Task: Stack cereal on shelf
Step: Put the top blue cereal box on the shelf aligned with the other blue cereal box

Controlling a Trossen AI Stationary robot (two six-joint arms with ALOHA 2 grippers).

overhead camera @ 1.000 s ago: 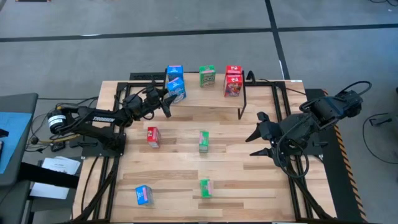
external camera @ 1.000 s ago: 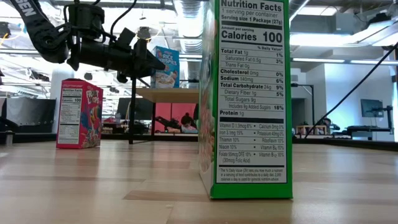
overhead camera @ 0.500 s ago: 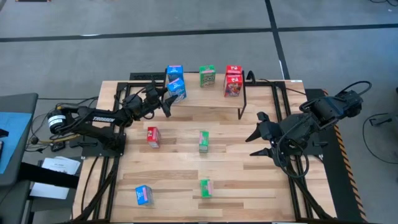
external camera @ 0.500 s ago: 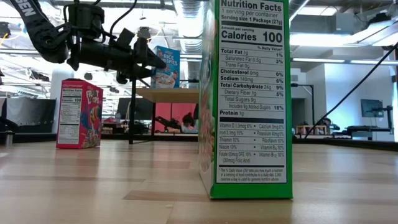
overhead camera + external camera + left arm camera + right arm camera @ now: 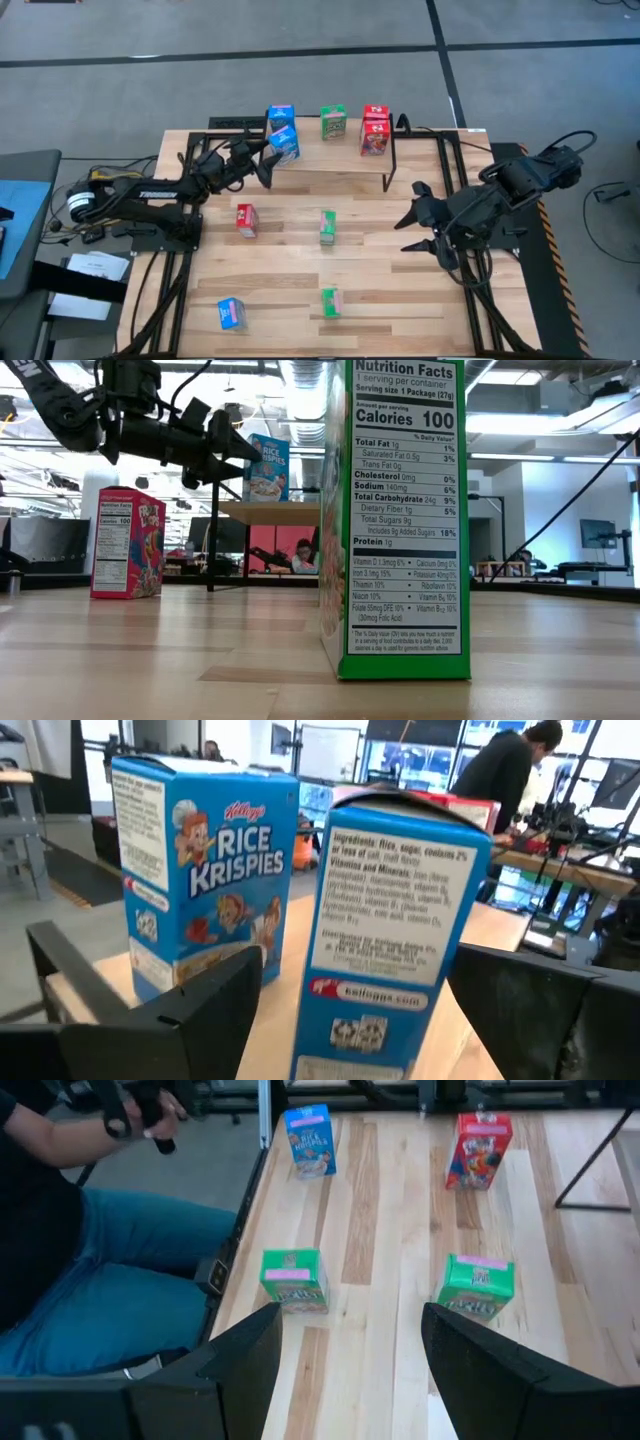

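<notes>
On the shelf point(image 5: 340, 152) stand two blue cereal boxes point(image 5: 281, 117) point(image 5: 285, 143), a green one point(image 5: 333, 122) and red ones point(image 5: 375, 130). My left gripper point(image 5: 272, 158) is open and level at the shelf's left end. Its fingers stand on either side of the nearer blue box point(image 5: 400, 920), apart from it, and the box rests upright on its base on the plank point(image 5: 280, 512). The other blue box point(image 5: 205, 880) stands beside it. My right gripper point(image 5: 410, 217) hangs open above the table's right side.
On the tabletop stand a red box point(image 5: 245, 219), two green boxes point(image 5: 327, 226) point(image 5: 331, 301) and a blue box point(image 5: 231, 314). In the low view one green box point(image 5: 400, 520) stands close in front. A person point(image 5: 60, 1260) sits beside the table.
My left gripper has opened and let go of the nearer blue box, which stays upright on the shelf's left end. My right gripper has kept still.
</notes>
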